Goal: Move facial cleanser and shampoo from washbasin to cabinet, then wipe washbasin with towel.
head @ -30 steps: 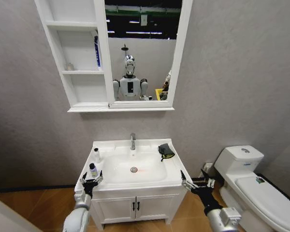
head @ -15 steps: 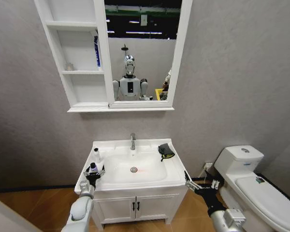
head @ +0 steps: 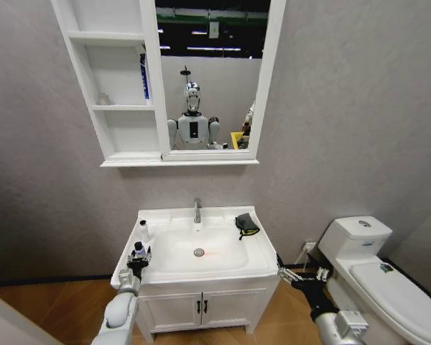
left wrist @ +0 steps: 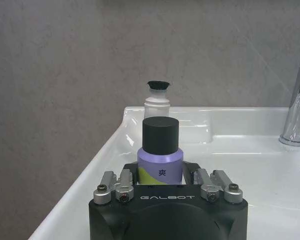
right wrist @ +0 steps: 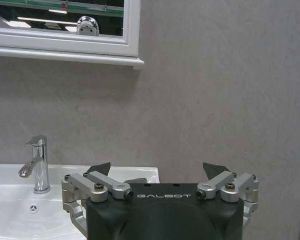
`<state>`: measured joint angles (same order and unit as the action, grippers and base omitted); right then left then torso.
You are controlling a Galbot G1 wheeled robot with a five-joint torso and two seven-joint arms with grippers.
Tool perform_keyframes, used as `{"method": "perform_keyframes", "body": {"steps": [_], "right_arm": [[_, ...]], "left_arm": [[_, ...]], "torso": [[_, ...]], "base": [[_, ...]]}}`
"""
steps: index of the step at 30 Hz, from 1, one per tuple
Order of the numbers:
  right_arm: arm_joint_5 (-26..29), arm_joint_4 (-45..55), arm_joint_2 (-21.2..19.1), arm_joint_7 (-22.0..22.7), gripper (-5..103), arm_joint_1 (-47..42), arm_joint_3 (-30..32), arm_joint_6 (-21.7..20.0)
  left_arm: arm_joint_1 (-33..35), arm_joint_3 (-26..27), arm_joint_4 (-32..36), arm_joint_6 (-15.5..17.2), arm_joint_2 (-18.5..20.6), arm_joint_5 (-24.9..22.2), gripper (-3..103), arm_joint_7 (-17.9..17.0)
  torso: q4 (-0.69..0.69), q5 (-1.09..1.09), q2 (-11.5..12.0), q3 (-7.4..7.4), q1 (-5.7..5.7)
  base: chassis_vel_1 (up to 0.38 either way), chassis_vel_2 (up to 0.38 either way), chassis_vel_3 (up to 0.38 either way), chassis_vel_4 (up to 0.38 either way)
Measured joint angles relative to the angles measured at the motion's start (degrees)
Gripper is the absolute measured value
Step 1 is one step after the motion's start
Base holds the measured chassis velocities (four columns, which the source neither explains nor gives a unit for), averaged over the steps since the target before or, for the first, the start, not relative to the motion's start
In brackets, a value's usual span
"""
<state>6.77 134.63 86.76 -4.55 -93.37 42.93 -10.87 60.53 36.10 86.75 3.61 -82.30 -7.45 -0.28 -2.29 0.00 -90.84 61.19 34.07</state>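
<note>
A purple bottle with a black cap (left wrist: 160,134) stands on the left rim of the white washbasin (head: 223,215). My left gripper (head: 138,256) (left wrist: 160,169) is closing on it, a finger at each side. A small clear bottle with a black cap (head: 143,230) (left wrist: 156,101) stands just behind it. I cannot tell which is the facial cleanser and which the shampoo. The dark towel (head: 246,224) lies on the back right rim. The cabinet (head: 122,136) hangs above. My right gripper (head: 299,273) (right wrist: 156,169) is open, low, right of the basin.
A chrome tap (head: 197,209) (right wrist: 36,162) stands at the back of the washbasin. A blue item (head: 144,75) stands on the cabinet's middle shelf. A white toilet (head: 373,266) is at the right. Below the basin is a low two-door unit (head: 201,307).
My left gripper moved forward onto the rim and began closing around the purple bottle. My right gripper drifted a little right.
</note>
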Motion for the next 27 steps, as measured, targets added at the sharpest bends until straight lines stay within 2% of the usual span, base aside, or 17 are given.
{"method": "perform_keyframes", "body": {"steps": [1, 7, 11, 12, 13, 14, 15, 17, 18, 19, 20, 21, 22, 23, 25, 26, 27], "right_arm": [[-0.01, -0.06, 0.0, 0.12, 100, 0.16, -0.28, -0.04], [-0.08, -0.07, 0.12, 0.29, 100, 0.26, -0.73, -0.09], [-0.12, -0.06, 0.04, 0.49, 100, 0.33, -0.73, -0.16], [-0.13, 0.02, 0.02, 0.56, 100, 0.27, -0.68, -0.2], [-0.13, 0.04, 0.02, 0.57, 100, 0.25, -0.67, -0.22], [-0.13, 0.04, 0.02, 0.57, 100, 0.25, -0.67, -0.22], [-0.15, 0.03, 0.02, 0.57, 100, 0.23, -0.66, -0.23], [-0.28, -0.22, 0.03, 0.57, 100, 0.43, -0.91, -0.28], [-0.28, -0.22, 0.03, 0.57, 100, 0.43, -0.91, -0.28], [-0.36, -0.34, 0.04, 0.57, 100, 0.65, -1.16, -0.36], [-0.62, -0.49, 0.03, 0.56, 100, 1.08, -1.61, -0.63], [-0.79, -0.49, 0.03, 0.51, 100, 1.36, -1.94, -0.82], [-0.93, -0.5, 0.08, 0.48, 100, 1.53, -2.14, -0.94], [-0.93, -0.5, 0.08, 0.48, 100, 1.53, -2.14, -0.94], [-1.18, -0.45, 0.22, 0.3, 100, 1.64, -2.46, -1.13], [-1.18, -0.45, 0.22, 0.3, 100, 1.64, -2.46, -1.13], [-1.33, -0.37, 0.36, 0.21, 100, 1.52, -2.47, -1.13]], "left_arm": [[0.22, 0.09, 0.26, 0.02, 0.13, -0.16, 44, 0.01], [1.43, 0.15, 2.34, 0.79, 0.53, -0.49, 43, 0.03], [5.34, -0.3, 11.35, 5.01, 2.4, -3.25, 43, -1.95], [7.58, -0.32, 18.77, 7.89, 4.84, -5.52, 43, -4.04], [8.4, -0.19, 22.69, 9.67, 6.6, -7.06, 43, -5.7], [8.4, -0.19, 22.69, 9.67, 6.6, -7.06, 43, -5.7], [8.95, 0.12, 26.44, 11.59, 8.56, -8.81, 43, -7.44], [8.07, 1.28, 36.54, 20.24, 15.17, -17.64, 43, -14.79], [8.07, 1.28, 36.54, 20.24, 15.17, -17.64, 43, -14.79], [6.61, 1.53, 40.14, 24.05, 18.23, -22.39, 43, -18.39], [3.43, 1.73, 43.86, 29.22, 23.56, -30.96, 43, -23.06], [1.27, 1.77, 44.91, 31.49, 27.02, -36.44, 43, -25.45], [-1.01, 1.74, 45.22, 33.05, 30.42, -41.1, 43, -27.5], [-1.01, 1.74, 45.22, 33.05, 30.42, -41.1, 43, -27.5], [-7.02, 0.78, 43.48, 34.89, 36.88, -48.39, 43, -30.04], [-7.02, 0.78, 43.48, 34.89, 36.88, -48.39, 43, -30.04], [-11.48, -0.46, 40.95, 35.44, 39.98, -51.68, 43, -30.54]], "torso": [[0.0, 0.0, 0.0, 0.0, 0.0], [-0.01, -0.01, 0.0, 0.0, 0.0], [-0.01, -0.03, 0.0, 0.0, 0.01], [0.01, -0.03, 0.0, 0.0, 0.01], [0.01, 0.0, 0.0, 0.0, 0.0], [0.01, 0.0, 0.0, 0.0, 0.0], [0.01, 0.01, 0.0, -0.01, 0.0], [0.03, -0.01, 0.0, -0.01, -0.02], [0.03, -0.01, 0.0, -0.01, -0.02], [0.01, 0.0, 0.0, -0.02, -0.01], [-0.01, 0.0, -0.01, -0.02, -0.02], [-0.02, -0.01, 0.0, -0.01, -0.01], [-0.02, -0.01, 0.0, -0.01, 0.0], [-0.02, -0.01, 0.0, -0.01, 0.0], [-0.01, -0.01, 0.0, 0.0, 0.0], [-0.01, -0.01, 0.0, 0.0, 0.0], [0.0, -0.02, 0.0, 0.0, -0.01]], "base": [[0.0, 0.0, 0.0, 0.0], [0.0, 0.0, 0.0, 0.0], [0.0, 0.0, 0.0, 0.0], [0.0, 0.0, 0.0, 0.0], [0.0, 0.0, 0.0, 0.0], [0.0, 0.0, 0.0, 0.0], [0.0, 0.0, 0.0, 0.0], [0.0, 0.0, 0.0, 0.0], [0.0, 0.0, 0.0, 0.0], [0.0, 0.0, 0.0, 0.0], [0.0, 0.0, 0.0, 0.0], [0.0, 0.0, 0.0, 0.0], [0.0, 0.0, 0.0, 0.0], [0.0, 0.0, 0.0, 0.0], [0.0, 0.0, 0.0, 0.0], [0.0, 0.0, 0.0, 0.0], [0.0, 0.0, 0.0, 0.0]]}}
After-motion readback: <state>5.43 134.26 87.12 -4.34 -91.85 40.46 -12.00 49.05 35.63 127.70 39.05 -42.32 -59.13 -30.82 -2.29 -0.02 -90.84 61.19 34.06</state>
